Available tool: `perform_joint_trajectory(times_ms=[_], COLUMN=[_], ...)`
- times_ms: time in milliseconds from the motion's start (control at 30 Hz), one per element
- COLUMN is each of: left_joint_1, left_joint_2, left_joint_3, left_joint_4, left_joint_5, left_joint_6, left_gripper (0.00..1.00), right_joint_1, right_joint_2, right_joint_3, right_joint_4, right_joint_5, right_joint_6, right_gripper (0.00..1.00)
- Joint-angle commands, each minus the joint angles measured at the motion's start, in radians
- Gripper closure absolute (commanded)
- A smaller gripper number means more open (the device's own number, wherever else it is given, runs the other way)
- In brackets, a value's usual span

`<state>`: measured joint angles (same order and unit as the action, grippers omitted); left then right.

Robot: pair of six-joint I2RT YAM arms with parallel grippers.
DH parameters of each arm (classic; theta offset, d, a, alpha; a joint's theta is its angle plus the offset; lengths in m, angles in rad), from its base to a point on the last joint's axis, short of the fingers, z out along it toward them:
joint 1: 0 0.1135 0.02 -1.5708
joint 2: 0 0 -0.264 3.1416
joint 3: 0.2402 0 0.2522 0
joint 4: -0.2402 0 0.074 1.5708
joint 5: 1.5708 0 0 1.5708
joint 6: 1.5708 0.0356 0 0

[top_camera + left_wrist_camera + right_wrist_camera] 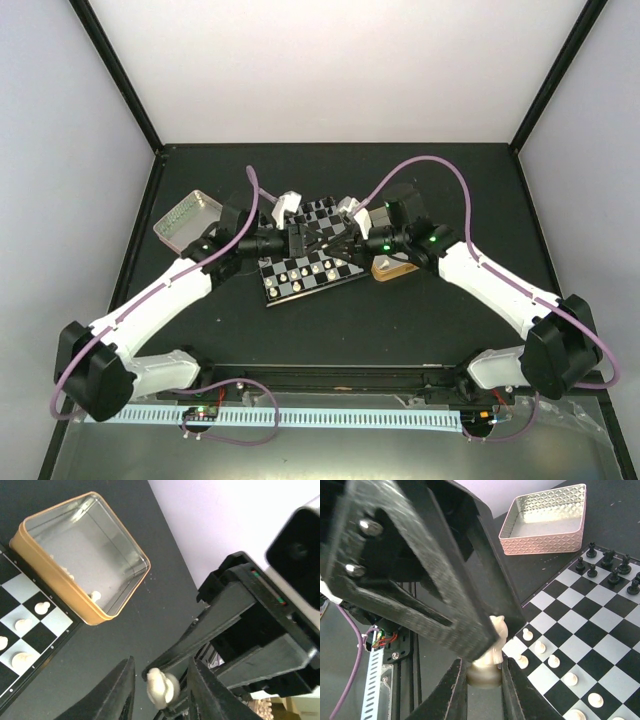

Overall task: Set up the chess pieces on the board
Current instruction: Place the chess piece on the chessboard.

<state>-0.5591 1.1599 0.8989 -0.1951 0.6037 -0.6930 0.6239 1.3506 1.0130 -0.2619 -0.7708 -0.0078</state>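
Ivory-white knight (489, 655) is up in the air above the board (590, 625) at mid-table, pinched at its base by the right gripper (484, 674)! The left gripper (162, 695) brackets it narrowly, with a gap showing on one side. White pawns (540, 647) line the board's 6 o'clock side, black pieces (612, 567) its 12. The gold-rimmed tin (55, 587) sits at the board's 3 o'clock, the pink tin (545, 525) at 10.
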Motion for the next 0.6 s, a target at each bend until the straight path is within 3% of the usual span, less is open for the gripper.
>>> perform_joint_trajectory(times_ms=[0,200,267,433,567], left_joint_1=[0.013,0.016,0.016,0.017,0.016], left_joint_2=[0.033,0.037,0.033,0.002,-0.060], left_joint_3=[0.051,0.049,0.046,0.032,-0.011], left_joint_4=[-0.026,-0.016,-0.017,-0.063,-0.139], left_joint_5=[0.075,0.090,0.092,-0.004,-0.245], left_joint_6=[-0.013,-0.014,-0.011,0.027,0.070], left_gripper=[0.74,0.96,0.98,0.98,0.98], right_joint_1=[0.011,0.014,0.015,0.015,0.016], right_joint_2=[-0.028,-0.023,-0.022,-0.041,-0.090], right_joint_3=[0.020,0.020,0.021,0.000,-0.065], right_joint_4=[0.008,0.005,0.007,0.029,0.092], right_joint_5=[-0.025,-0.008,0.012,0.113,0.199], right_joint_6=[-0.026,-0.026,-0.011,0.036,0.095], right_gripper=[0.91,0.91,0.87,0.51,0.35])
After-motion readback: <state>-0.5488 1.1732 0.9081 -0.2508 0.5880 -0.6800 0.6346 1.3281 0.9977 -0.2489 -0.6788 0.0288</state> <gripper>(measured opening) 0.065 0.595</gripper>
